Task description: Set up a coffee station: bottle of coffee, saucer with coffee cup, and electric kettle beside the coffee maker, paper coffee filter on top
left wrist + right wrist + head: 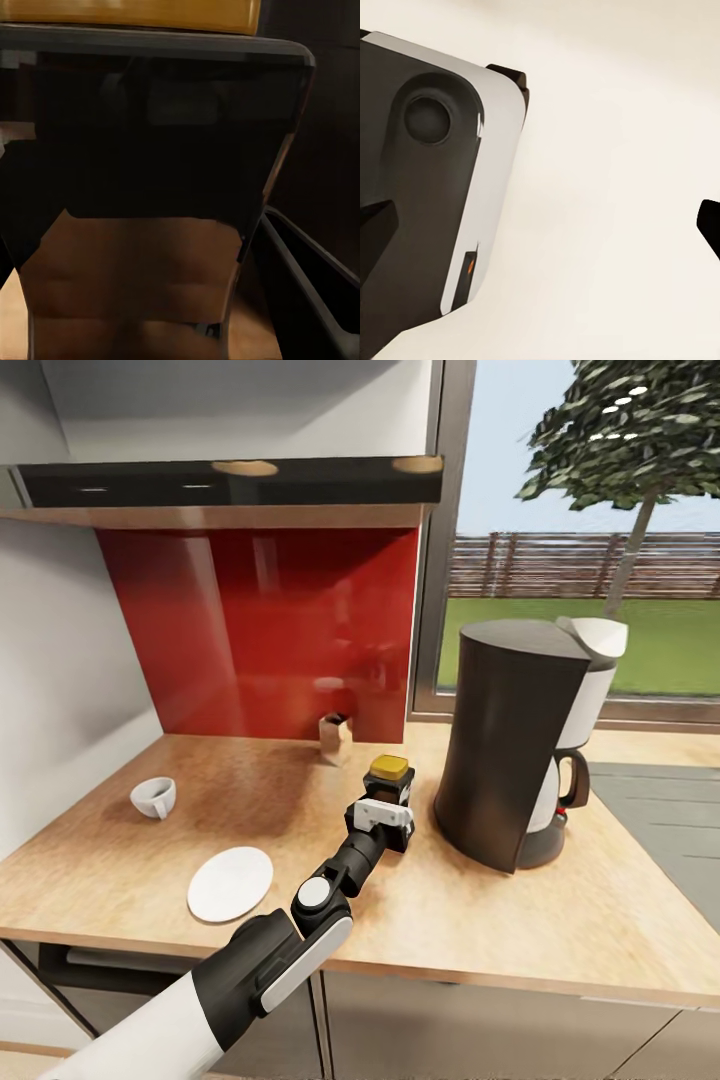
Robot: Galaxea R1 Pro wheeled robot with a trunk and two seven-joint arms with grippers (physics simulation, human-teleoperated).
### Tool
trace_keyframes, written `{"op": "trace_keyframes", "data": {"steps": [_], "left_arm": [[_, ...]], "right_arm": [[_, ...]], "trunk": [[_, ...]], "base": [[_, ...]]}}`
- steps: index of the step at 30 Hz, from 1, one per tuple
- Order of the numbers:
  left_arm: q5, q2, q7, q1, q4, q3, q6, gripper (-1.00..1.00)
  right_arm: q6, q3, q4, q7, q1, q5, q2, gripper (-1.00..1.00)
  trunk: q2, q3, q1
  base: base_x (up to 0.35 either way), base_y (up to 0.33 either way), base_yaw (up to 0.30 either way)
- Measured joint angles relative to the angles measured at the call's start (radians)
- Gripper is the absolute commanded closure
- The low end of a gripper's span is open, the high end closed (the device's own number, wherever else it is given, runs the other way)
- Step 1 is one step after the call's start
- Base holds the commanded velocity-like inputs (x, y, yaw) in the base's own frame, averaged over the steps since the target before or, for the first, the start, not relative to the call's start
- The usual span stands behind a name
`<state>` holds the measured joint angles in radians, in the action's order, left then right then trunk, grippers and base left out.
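red glossy backsplash (260, 630); window (590, 560) shows lawn, fence, tree.

Dark brown bottle of coffee (389, 792) with yellow cap; dark grey coffee maker (510, 740); white saucer (230, 883) and coffee cup (154, 797); tan wood-grain counter (560, 920); glossy red backsplash (270, 630).

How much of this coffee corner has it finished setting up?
Partly. The coffee maker stands on the countertop. The left gripper holds the bottle of coffee right beside it. The coffee cup lies apart from the saucer; filter and kettle are left.
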<state>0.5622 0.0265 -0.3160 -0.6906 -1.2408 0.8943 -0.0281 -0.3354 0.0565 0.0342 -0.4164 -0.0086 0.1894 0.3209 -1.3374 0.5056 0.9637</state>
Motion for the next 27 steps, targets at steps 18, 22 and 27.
{"op": "trace_keyframes", "data": {"steps": [18,22,27], "left_arm": [[0.0,0.0,0.0,-0.001,0.0,0.0,0.001,1.0],[0.0,0.0,0.0,0.0,0.0,0.0,0.001,1.0],[-0.003,0.0,0.0,-0.001,0.0,0.0,0.001,1.0]], "right_arm": [[0.0,-0.001,0.0,0.0,0.0,0.0,0.0,-1.0],[0.0,-0.001,0.0,0.0,0.0,0.0,0.0,-1.0],[0.0,-0.001,0.0,0.0,0.0,0.0,0.0,-1.0]], "trunk": [[0.0,0.02,0.0],[0.0,0.024,0.0],[0.0,0.03,0.0]], "base": [[0.0,0.0,0.0],[0.0,0.0,0.0],[0.0,0.0,0.0]]}}
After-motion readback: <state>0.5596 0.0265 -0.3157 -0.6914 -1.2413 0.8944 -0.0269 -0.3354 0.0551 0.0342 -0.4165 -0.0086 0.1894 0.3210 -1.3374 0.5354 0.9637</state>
